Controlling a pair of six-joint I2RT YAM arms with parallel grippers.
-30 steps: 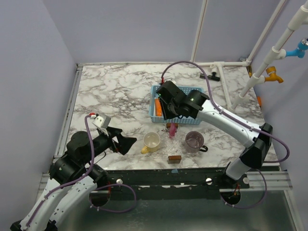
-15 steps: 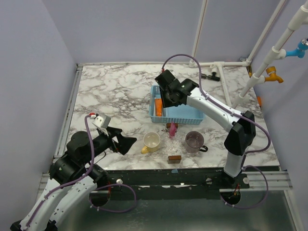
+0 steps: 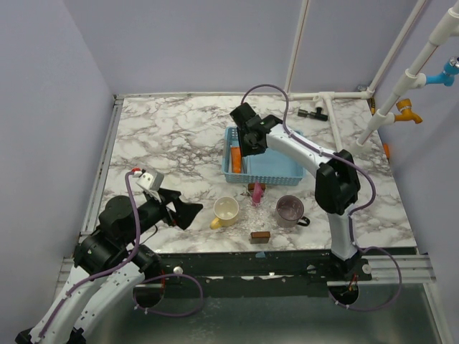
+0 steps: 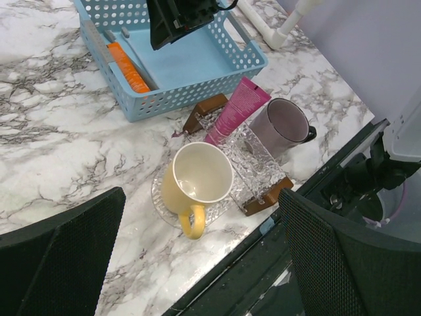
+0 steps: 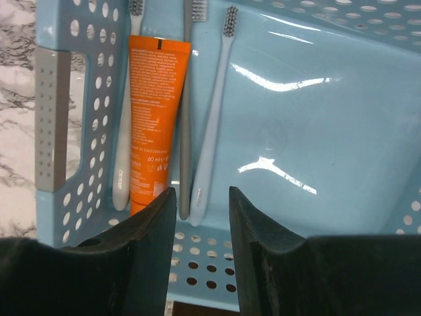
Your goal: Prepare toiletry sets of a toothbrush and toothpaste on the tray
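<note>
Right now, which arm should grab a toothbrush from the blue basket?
The right. The right gripper hangs open above the toothbrushes in the basket; the left gripper sits back, beside the yellow mug.

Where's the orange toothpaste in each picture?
Top external: the orange toothpaste tube lies at the left end of the blue basket, mid-table.
Left wrist: the tube is near the top, left of centre, inside the basket.
Right wrist: the tube is upper left, between toothbrushes.
Shared landmark: the blue basket.
</note>
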